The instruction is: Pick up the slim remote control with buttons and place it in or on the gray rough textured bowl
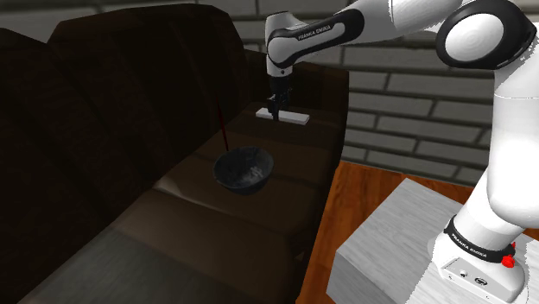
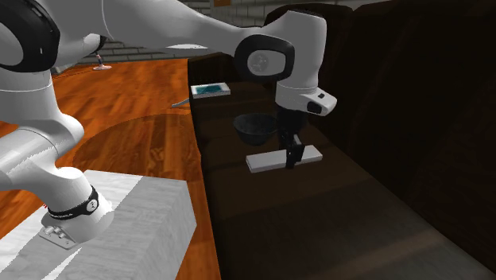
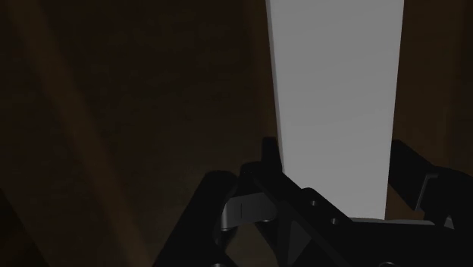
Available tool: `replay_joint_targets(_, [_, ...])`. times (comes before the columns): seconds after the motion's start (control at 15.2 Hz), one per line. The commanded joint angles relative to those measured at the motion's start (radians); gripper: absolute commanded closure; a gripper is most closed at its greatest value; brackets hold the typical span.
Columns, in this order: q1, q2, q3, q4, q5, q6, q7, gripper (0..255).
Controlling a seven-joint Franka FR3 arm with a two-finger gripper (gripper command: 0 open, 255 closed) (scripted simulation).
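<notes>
The black fingers [image 3: 409, 173] stand narrow, pressed against both long edges of the plain white remote [image 3: 333, 91], which lies flat on the dark sofa seat [image 1: 259, 216]. In the shoulder view, the dark grey bowl [image 1: 244, 169] sits near it, at seven o'clock.

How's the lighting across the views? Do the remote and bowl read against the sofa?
Shoulder view: sofa very dim, the dark bowl barely separates from it, the white remote stands out. Second exterior view: wooden floor well lit, sofa dark, remote clear. Wrist view: remote a flat pale slab, no buttons discernible, surroundings very dim.
</notes>
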Motion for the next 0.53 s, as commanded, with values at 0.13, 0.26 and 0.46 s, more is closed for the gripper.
replay_joint_targets(0.13, [-0.001,-0.011,0.0,0.039,0.001,-0.05,-0.001,255])
replay_joint_targets(0.26, [-0.001,-0.013,0.0,0.063,0.001,-0.076,-0.001,255])
replay_joint_targets(0.46, [0.0,-0.014,0.0,0.102,0.001,-0.116,-0.001,255])
